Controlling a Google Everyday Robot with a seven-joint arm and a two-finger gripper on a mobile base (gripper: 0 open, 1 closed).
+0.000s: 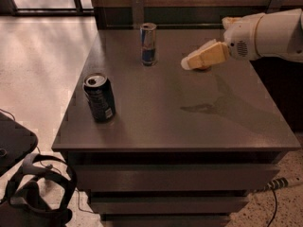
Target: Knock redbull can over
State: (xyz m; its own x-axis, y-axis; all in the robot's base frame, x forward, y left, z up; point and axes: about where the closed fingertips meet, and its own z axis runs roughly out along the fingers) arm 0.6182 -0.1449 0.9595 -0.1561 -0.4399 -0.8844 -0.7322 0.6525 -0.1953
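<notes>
While your gripper [189, 61] hovers over rear right of table [189, 126], jaws are wide open, nothing held. Redbull can [148, 44] stands upright at rear centre, left of gripper tip, not touching it. Dark wider can [100, 97] stands upright near left edge, well apart from both.
</notes>
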